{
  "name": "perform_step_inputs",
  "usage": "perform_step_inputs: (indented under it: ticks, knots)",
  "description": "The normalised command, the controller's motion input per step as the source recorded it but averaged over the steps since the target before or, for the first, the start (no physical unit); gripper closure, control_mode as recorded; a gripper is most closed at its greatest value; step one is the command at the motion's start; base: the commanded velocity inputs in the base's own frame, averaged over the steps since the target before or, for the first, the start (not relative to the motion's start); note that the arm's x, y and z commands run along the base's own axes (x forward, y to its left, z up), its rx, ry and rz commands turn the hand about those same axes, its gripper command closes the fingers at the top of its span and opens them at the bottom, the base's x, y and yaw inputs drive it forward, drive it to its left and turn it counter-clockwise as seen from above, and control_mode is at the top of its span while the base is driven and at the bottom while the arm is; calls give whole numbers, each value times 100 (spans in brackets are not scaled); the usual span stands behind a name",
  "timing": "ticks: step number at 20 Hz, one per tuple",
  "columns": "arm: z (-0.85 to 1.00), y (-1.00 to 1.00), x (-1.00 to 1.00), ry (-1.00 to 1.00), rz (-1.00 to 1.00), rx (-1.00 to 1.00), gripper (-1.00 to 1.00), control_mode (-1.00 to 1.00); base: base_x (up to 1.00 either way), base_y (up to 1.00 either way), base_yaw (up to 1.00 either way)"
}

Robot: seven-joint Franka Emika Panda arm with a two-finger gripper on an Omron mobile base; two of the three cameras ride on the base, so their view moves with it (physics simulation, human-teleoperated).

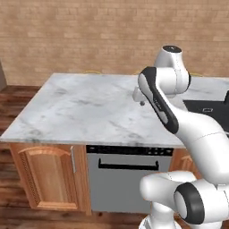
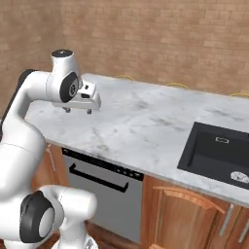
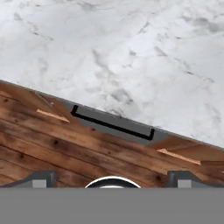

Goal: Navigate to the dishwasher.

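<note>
The dishwasher [image 1: 120,188] is a flat grey steel front under the marble counter, with a black control strip on top and a black bar handle. It stands straight ahead of the base, also seen in the right base view [image 2: 109,197]. In the hand view the dishwasher [image 3: 114,125] appears from above as a grey strip with its handle, just below the counter's edge. My gripper [image 2: 78,111] hangs open over the counter near its front edge, with nothing between the fingertips [image 3: 42,178]. In the left base view the gripper [image 1: 139,101] is partly hidden by the arm.
The white marble counter [image 1: 85,107] spans the island. A black sink [image 2: 221,153] is set into it on the right. Wooden cabinet doors [image 1: 47,176] flank the dishwasher, another wooden door [image 2: 187,219] on the right. A brick wall stands behind, wooden floor [image 3: 52,153] below.
</note>
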Motion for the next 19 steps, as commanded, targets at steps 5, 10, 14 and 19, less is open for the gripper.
perform_step_inputs:
  ticks: [5,10,14,19]
  knots:
    - [0,0,0,0,0,0,-100,100,91,57,-35]
    - [0,0,0,0,0,0,-100,100,89,60,-40]
    - [0,0,0,0,0,0,-100,100,92,39,-43]
    - [0,0,0,0,0,0,-100,100,82,32,-39]
